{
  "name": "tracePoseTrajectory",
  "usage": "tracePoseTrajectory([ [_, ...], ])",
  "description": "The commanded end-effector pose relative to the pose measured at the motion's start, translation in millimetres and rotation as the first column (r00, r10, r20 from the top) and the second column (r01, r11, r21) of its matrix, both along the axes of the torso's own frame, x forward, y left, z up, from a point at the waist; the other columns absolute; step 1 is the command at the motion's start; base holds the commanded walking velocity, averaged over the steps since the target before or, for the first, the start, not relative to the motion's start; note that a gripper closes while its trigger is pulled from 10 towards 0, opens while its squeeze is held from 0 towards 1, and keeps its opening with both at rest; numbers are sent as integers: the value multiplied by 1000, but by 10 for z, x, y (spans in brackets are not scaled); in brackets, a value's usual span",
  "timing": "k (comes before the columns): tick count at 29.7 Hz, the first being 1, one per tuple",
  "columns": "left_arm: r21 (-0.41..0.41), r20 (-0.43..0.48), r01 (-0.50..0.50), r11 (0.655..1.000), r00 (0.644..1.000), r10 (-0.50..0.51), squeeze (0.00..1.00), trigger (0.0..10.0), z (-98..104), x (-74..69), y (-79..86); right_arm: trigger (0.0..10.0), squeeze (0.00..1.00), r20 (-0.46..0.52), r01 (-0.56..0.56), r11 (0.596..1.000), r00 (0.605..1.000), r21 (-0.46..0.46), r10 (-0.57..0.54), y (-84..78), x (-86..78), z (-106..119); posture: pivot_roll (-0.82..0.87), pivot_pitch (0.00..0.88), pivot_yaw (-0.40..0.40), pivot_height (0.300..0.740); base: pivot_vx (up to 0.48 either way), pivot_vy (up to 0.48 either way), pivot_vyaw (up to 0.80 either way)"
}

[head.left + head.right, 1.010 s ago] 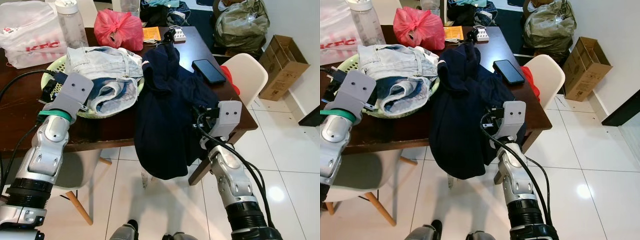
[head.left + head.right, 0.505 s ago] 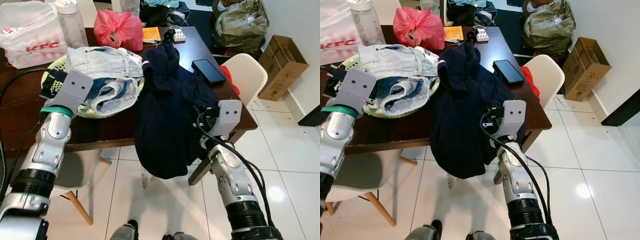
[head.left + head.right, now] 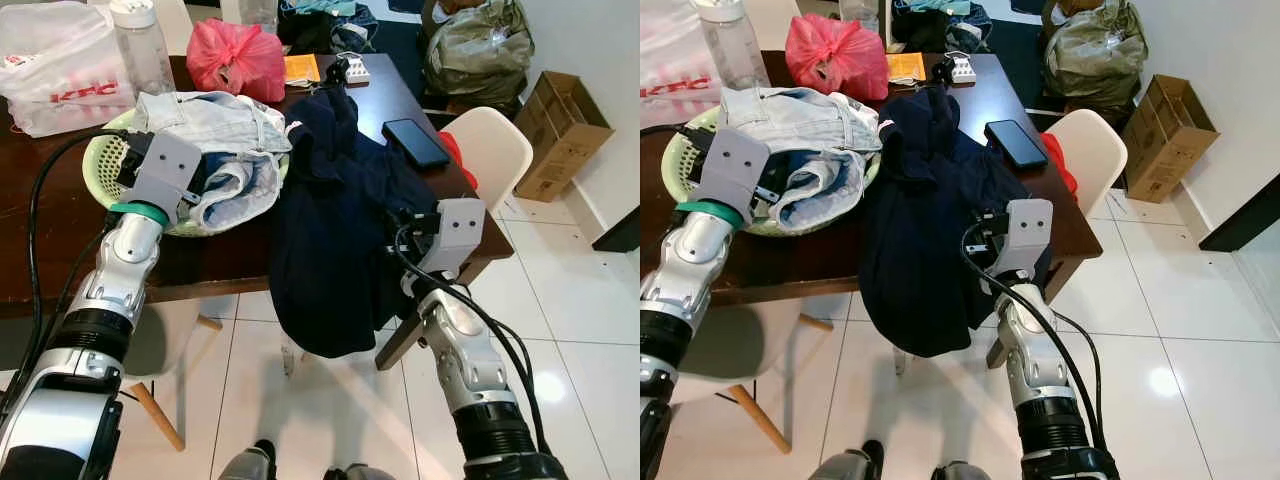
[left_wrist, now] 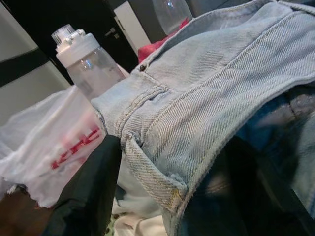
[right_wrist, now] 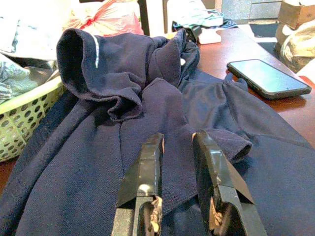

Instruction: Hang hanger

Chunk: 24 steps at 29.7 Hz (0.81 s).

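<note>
The right gripper (image 5: 178, 164), its black fingers parted over the dark navy garment (image 3: 335, 215) draped over the brown table's (image 3: 40, 215) edge, holds nothing; the left gripper's (image 3: 135, 170) finger state cannot be told above the green basket (image 3: 100, 160) of jeans (image 4: 206, 93). No hanger is visible.

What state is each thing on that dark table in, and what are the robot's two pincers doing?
Navy blue garment: draped over the table edge, hanging toward the floor.
Light blue denim jeans: heaped in the green basket.
Black phone: flat, screen dark.
Right pincer: fingers apart over the navy garment, empty.
Left pincer: at the jeans.
</note>
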<state>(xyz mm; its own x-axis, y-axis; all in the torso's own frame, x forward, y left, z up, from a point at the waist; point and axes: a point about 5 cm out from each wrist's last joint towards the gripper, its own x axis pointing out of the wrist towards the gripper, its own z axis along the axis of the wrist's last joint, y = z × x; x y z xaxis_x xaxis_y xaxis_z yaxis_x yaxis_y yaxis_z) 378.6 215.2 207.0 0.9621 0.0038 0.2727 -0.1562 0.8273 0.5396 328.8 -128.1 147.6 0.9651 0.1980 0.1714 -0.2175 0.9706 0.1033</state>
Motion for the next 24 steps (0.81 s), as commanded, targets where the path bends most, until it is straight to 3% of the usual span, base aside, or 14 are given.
tracePoseTrajectory([
  [1,27,-11,-16,1000,1000,16,0,10000,-35,5,17,10000,0,-9,2,1000,1000,-4,-2,-11,-18,-21,30,69,-29,740,0,0,0],
  [3,29,-10,-28,999,1000,28,0,10000,-38,8,32,10000,0,-9,1,1000,1000,-4,-1,-7,-18,-22,30,69,-29,740,0,0,0],
  [4,29,-9,-41,999,999,42,0,9137,-44,11,57,10000,0,-9,1,1000,1000,-4,-1,-5,-17,-22,29,69,-28,740,0,0,0],
  [5,34,-4,-77,996,997,77,0,2118,-53,2,114,10000,0,-9,0,1000,1000,-5,0,-7,-18,-24,30,67,-31,740,0,0,0],
  [6,34,-4,-77,996,997,77,0,2118,-53,2,114,10000,0,-9,0,1000,1000,-5,0,-7,-18,-24,30,67,-31,740,0,0,0],
  [7,31,-5,-93,995,996,93,0,0,-58,-6,143,10000,0,-9,0,1000,1000,-5,0,-8,-19,-25,30,67,-31,740,0,0,0],
  [12,47,17,-130,990,991,129,0,0,-38,-22,203,10000,0,-9,-5,1000,1000,-8,5,-9,-16,-28,36,62,-36,740,0,0,0],
  [24,54,62,-129,990,990,126,0,0,61,-9,172,10000,0,-8,-11,1000,1000,-7,10,13,-10,-26,39,63,-36,740,0,0,0],
])
